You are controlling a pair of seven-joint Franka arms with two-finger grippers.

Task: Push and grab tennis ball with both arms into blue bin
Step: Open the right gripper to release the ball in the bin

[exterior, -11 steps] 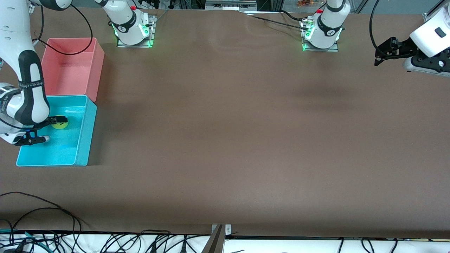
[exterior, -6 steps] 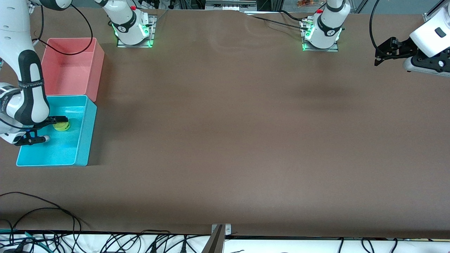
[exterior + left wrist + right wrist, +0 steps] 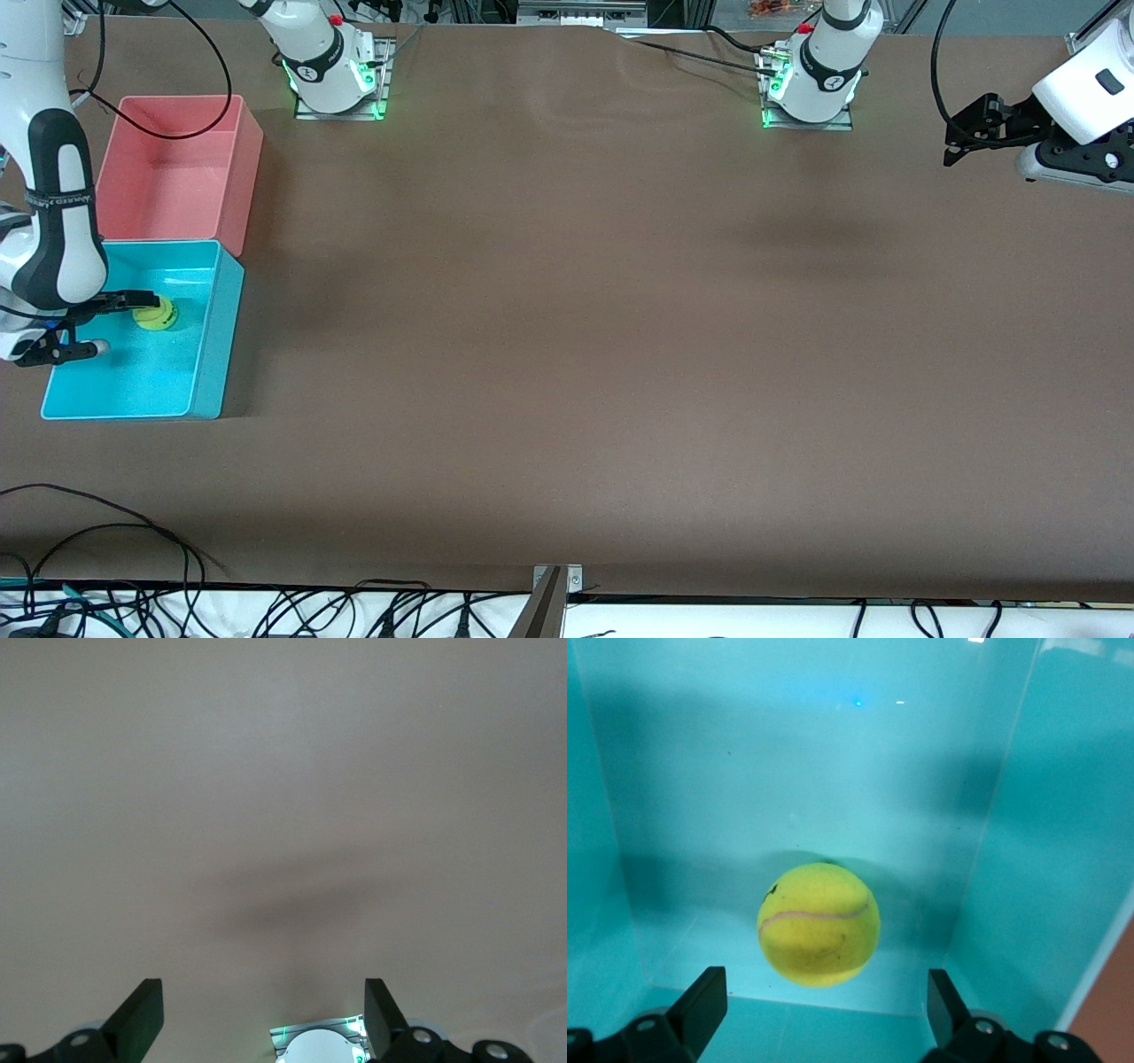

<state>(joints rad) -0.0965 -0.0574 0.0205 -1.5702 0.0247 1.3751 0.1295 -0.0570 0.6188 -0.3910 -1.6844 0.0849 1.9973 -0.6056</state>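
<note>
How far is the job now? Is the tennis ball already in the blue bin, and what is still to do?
Done: the tennis ball lies on the floor of the blue bin, free of any grip. In hand: nothing; the right gripper hangs open over the bin, above the ball. The left gripper waits open over bare table at its own end. Left: probably only lifting the right arm clear.

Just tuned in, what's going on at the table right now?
The tennis ball lies on the floor of the blue bin, at the right arm's end of the table. The right gripper is over that bin, open, with the ball free of its fingers. The pink bin sits beside the blue one, farther from the front camera. The left gripper waits, open, over the bare table at the left arm's end. The drop-off looks done.
</note>
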